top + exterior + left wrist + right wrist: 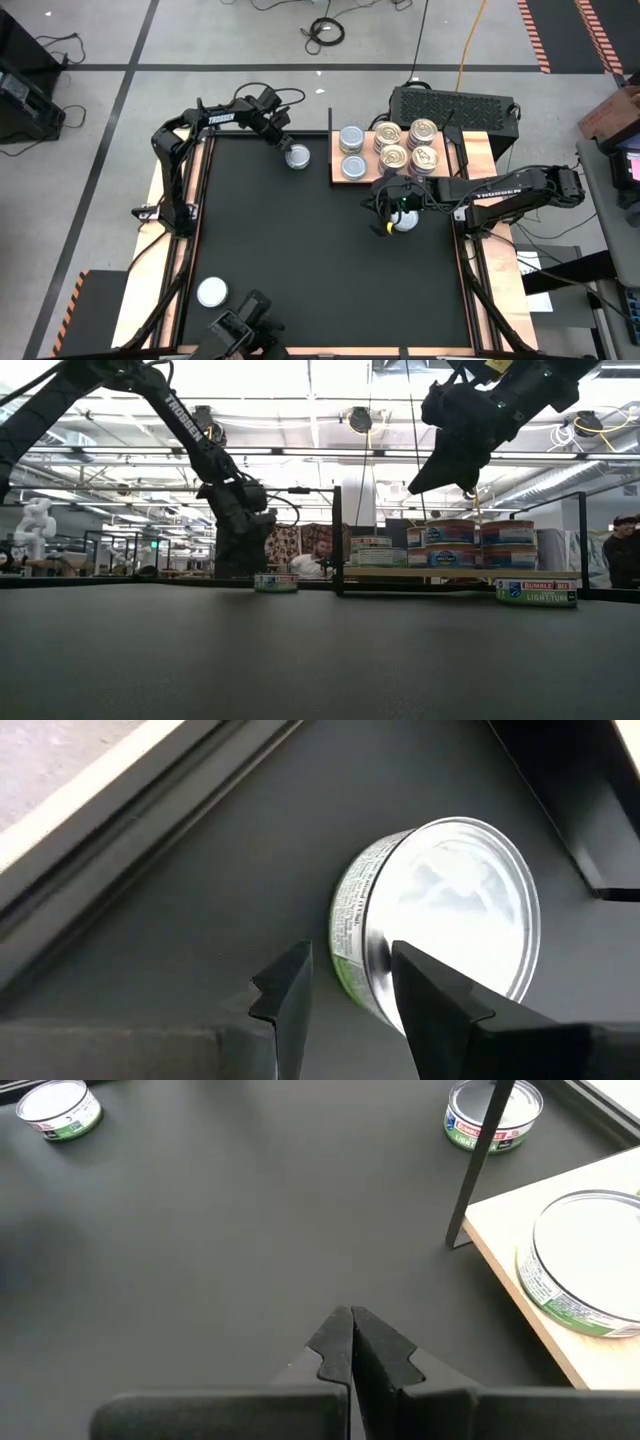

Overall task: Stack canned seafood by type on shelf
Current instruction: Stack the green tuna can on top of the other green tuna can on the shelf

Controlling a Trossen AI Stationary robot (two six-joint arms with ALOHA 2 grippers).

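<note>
The left gripper [345, 1010] has its dark fingers spread, one over the rim of a small round silvery-topped tin [440, 920] lying on the large black mat [300, 260] just off the far corner of the light wooden shelf board [368, 172]. The right gripper [352, 1345], fingers pressed together and empty, hangs above the mat just in front of that board, over another round tin [404, 221]. On the board stand two silvery tins [351, 138] and stacks of gold pull-tab tins [408, 146]. Well away from it, one white-topped tin [212, 292] lies alone

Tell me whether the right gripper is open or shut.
Shut and empty: in its wrist view the right gripper's fingertips meet, nothing between them, above the mat.
</note>
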